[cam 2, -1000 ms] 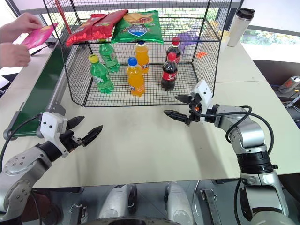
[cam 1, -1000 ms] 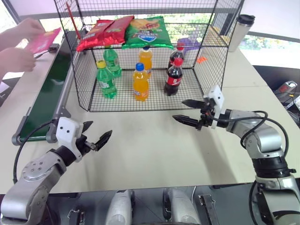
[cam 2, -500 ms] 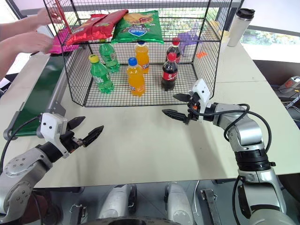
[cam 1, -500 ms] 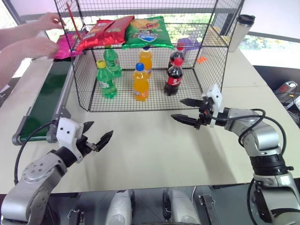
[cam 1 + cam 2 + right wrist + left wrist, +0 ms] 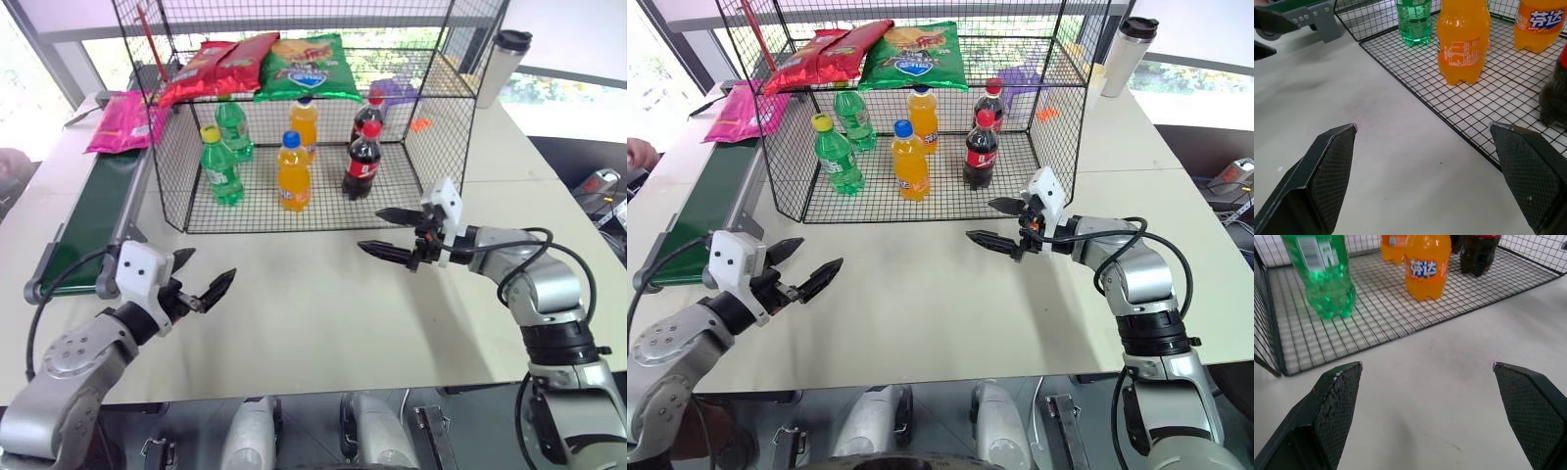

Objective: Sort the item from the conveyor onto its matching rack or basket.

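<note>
On the far end of the green conveyor point(image 5: 93, 211), close to the left wall of the wire cage point(image 5: 167, 166), lies the pink chip bag point(image 5: 122, 121). It lies flat, and no gripper touches it. The cage stands on a pale table point(image 5: 323, 313). Its upper shelf point(image 5: 392, 95) holds two red chip bags point(image 5: 211, 67) and a green chip bag point(image 5: 309, 67), side by side, with bare grid to their right. Down on the cage's lower floor stand two green bottles point(image 5: 219, 166), two orange bottles point(image 5: 293, 172) and two dark cola bottles point(image 5: 362, 162), all upright. The left gripper point(image 5: 203, 278) hangs over the table near the front end of the conveyor. Its two black fingers are spread wide apart and hold nothing. It is well apart from the pink bag. The right gripper point(image 5: 392, 233) hangs just in front of the cage, near its right front corner. Its fingers are spread wide too, with nothing between them. A steel cup point(image 5: 505, 67) with a black lid stands on the table to the right of the cage. At the left edge of the right eye view, a bit of a person's hand point(image 5: 637, 153) shows beside the table.
</note>
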